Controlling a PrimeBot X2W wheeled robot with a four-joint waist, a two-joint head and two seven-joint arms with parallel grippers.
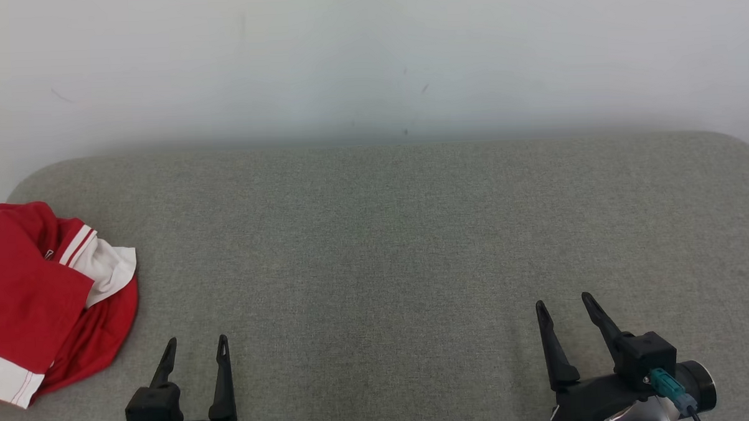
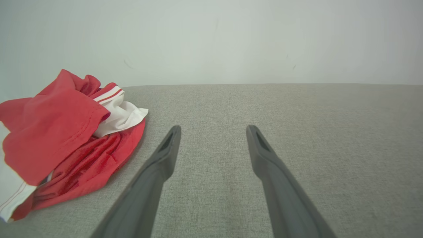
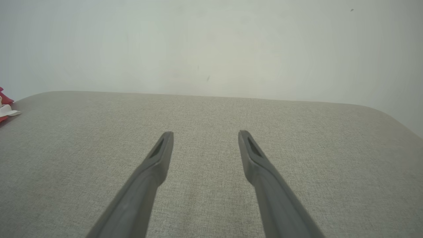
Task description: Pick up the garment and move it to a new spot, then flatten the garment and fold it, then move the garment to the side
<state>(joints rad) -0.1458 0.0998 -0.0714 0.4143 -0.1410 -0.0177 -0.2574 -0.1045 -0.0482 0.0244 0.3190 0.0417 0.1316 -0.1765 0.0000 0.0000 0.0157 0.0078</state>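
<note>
garment (image 1: 41, 297): crumpled red-and-white heap, 9 o'clock on tabletop (image 1: 375, 235), untouched | left pincer (image 1: 197, 339): released, empty, 7 o'clock, nearest, so likely picks first | right pincer (image 1: 562, 299): released, empty, 5 o'clock, well apart

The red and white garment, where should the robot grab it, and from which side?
Probably the white flap that juts out of the crumpled garment. It is a loose, raised layer at the heap's edge, so it looks easy to pinch. Use the open left gripper, which is nearest. Come in from the heap's right, across the bare grey surface, slightly from above.
</note>
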